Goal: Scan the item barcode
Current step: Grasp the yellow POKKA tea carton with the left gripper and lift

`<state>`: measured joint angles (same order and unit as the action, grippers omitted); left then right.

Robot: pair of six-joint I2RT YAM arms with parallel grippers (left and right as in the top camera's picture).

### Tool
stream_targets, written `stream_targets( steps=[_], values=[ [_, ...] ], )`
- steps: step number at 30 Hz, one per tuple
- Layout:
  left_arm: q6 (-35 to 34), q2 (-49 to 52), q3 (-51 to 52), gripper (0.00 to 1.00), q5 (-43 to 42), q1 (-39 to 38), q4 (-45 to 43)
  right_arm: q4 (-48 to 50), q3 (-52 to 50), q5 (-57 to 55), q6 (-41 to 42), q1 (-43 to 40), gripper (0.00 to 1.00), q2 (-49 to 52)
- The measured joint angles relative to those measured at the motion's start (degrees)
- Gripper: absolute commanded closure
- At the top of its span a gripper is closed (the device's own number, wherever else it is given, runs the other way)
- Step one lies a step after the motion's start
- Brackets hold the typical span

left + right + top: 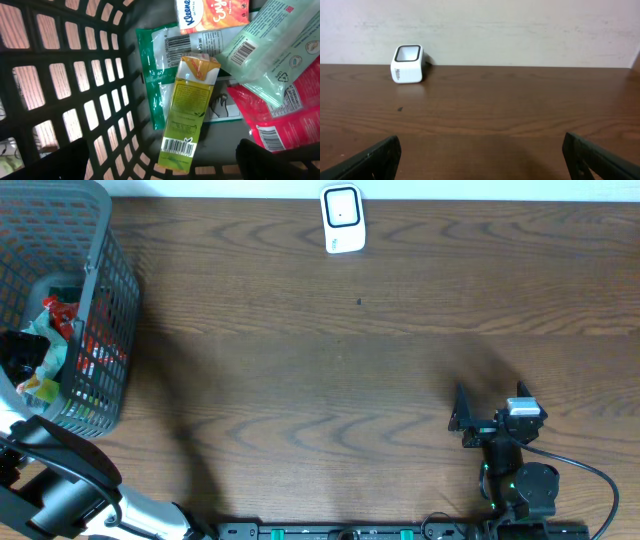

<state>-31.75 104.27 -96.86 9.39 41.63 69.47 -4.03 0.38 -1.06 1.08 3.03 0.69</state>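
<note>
Left wrist view: a yellow-green carton (187, 115) lies flat in the black mesh basket (65, 75), its folded top toward the upper edge of the picture. Its barcode (177, 146) faces up near the lower end. The left gripper (164, 152) hangs over this lower end with its fingers spread wide and holds nothing.

The carton rests across a green pouch (155, 75), which has a barcode of its own near its top. An orange-and-white tissue pack (210, 15) lies beyond the carton's top. A pale green wipes pack (270, 55) overlaps the heap to the right, its barcode showing. A red pack (280, 125) lies at the lower right, also with a barcode. No pack covers the carton's code.

Overhead view: the basket (90, 280) stands at the table's far left corner. The white scanner (342, 218) sits at the far edge, well apart from it. The right gripper (462, 418) rests near the front right, fingers parted and empty.

Right wrist view: the scanner (408, 64) stands on the dark wood-grain table (520, 105) against a plain pale wall (520, 30).

Legible writing: "Kleenex" on the tissue pack; the other print is too small to read.
</note>
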Motion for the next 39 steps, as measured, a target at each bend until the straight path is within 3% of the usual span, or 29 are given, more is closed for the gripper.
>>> stream_targets(
  steps=[14, 22, 27, 34, 39],
  values=[
    [-0.17, 0.0, 12.98, 0.06, -0.02, 0.0, -11.52, 0.02, 0.0, 0.0, 0.0, 0.0, 0.01, 0.0],
    [-1.22, 0.0, 19.15, 0.16, -1.25, 0.0, -18.73, 0.0, 0.0, 0.0, 0.0, 0.0, 0.01, 0.0],
    [-1.46, 0.0, 20.7, 0.37, -3.72, 0.0, -21.03, 0.02, 0.0, 0.0, 0.0, 0.0, 0.01, 0.0],
    [-1.42, 0.0, 21.57, 0.4, -4.76, 0.0, -22.03, 0.02, 0.0, 0.0, 0.0, 0.0, 0.01, 0.0],
    [-1.57, 0.0, 23.91, 0.49, -5.73, -0.13, -23.78, 0.02, 0.0, 0.0, 0.0, 0.0, 0.01, 0.0]
  ],
)
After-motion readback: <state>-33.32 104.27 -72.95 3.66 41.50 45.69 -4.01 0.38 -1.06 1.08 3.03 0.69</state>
